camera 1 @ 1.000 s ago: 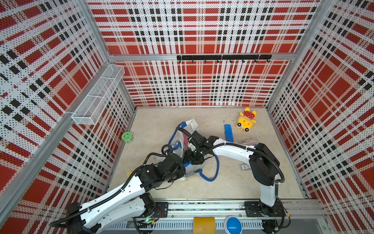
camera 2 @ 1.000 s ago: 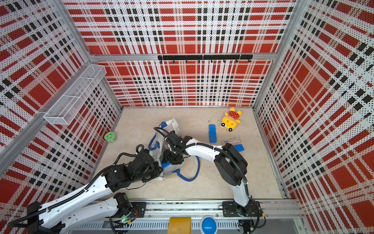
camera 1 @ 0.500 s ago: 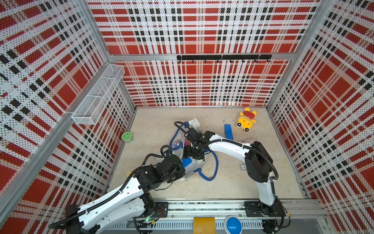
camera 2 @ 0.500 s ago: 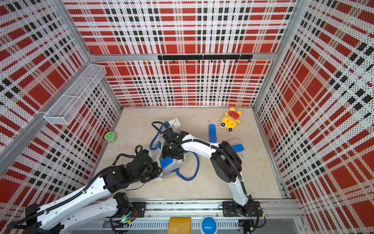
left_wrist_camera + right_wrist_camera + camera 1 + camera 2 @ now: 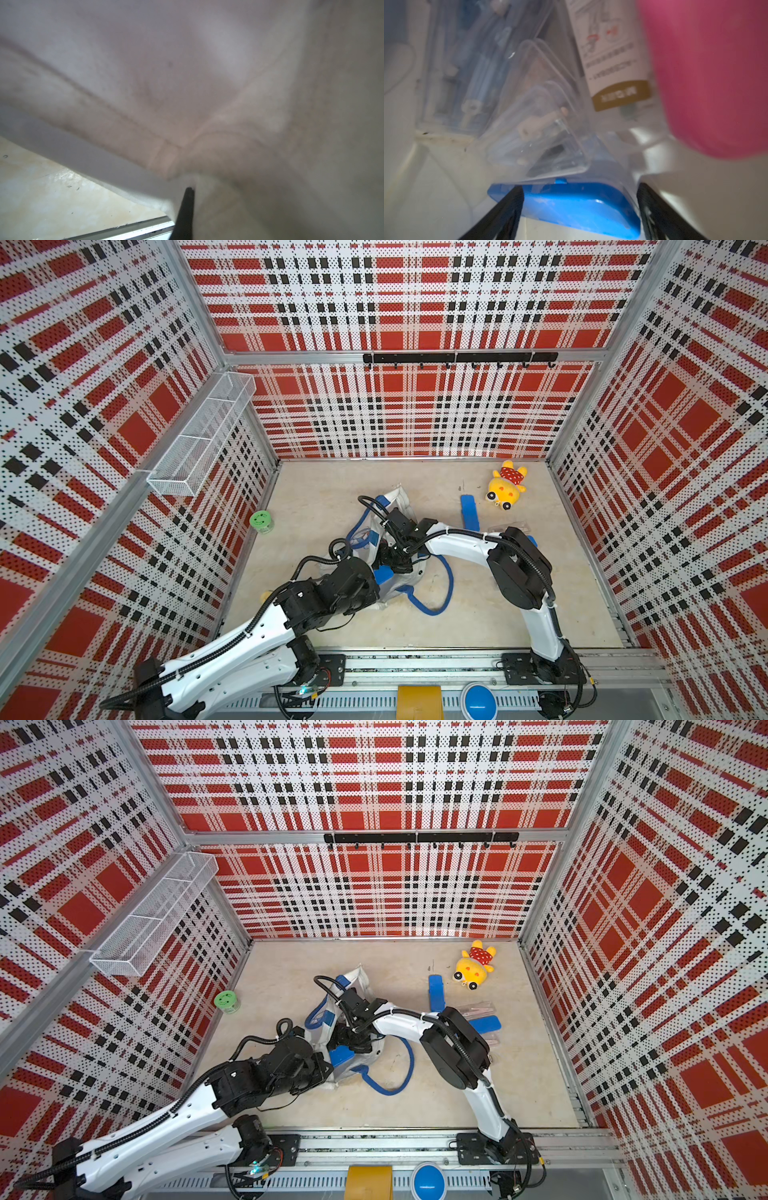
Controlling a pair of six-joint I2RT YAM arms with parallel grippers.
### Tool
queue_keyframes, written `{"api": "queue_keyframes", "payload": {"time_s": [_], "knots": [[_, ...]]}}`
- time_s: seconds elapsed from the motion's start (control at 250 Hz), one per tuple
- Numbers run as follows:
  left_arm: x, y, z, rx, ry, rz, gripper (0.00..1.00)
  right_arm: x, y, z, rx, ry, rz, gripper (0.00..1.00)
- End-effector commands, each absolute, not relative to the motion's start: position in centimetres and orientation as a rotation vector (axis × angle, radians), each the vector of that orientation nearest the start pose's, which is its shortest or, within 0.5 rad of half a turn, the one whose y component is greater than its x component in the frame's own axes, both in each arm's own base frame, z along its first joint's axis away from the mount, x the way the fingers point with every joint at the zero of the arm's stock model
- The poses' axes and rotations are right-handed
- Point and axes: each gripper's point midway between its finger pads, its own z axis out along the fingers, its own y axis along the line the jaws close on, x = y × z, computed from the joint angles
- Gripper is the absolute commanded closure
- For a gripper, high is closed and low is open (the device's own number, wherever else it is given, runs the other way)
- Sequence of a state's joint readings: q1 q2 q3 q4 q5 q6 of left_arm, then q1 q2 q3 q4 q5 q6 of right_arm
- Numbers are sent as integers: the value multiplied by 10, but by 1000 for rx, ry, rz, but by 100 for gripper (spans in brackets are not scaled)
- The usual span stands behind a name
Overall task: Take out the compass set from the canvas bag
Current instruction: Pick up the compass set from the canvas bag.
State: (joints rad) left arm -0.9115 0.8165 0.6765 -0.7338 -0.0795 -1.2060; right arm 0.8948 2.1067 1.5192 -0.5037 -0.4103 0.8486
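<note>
My R gripper [image 5: 579,187] is apart, astride blue case [image 5: 571,207]. L gripper [image 5: 188,191] clamped on canvas bag [image 5: 187,83]. Clear-pack label [image 5: 616,68] txt upside down, blurry.

left arm [image 5: 249,635] stretched forward | left gripper [image 5: 188,193] closed | right arm [image 5: 457,545] bent inward | right gripper [image 5: 580,188] jaws wide apart

Blurred off-white cloth of the canvas bag [image 5: 207,72] fills most of the view, its creases running to a folded seam. There the left gripper [image 5: 188,190] pinches it, one black finger [image 5: 185,212] showing. A metal rail [image 5: 135,228] borders the beige tabletop's [image 5: 52,197] edge.
</note>
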Motion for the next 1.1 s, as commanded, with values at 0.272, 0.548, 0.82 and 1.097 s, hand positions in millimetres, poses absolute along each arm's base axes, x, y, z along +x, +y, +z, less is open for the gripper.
{"api": "queue_keyframes", "payload": {"time_s": [0.272,0.548,0.82,1.097], "knots": [[163,-185,144,-469,2575,-811,100,234,451,92,-303,2841,1429,44],[163,-185,143,-477,2580,-816,100,225,471,113,-361,2775,1533,59],[162,-182,145,-482,2569,-815,100,227,467,110,-312,2797,1461,74],[166,-177,153,-511,2543,-832,100,242,438,144,-233,2738,1332,87]]}}
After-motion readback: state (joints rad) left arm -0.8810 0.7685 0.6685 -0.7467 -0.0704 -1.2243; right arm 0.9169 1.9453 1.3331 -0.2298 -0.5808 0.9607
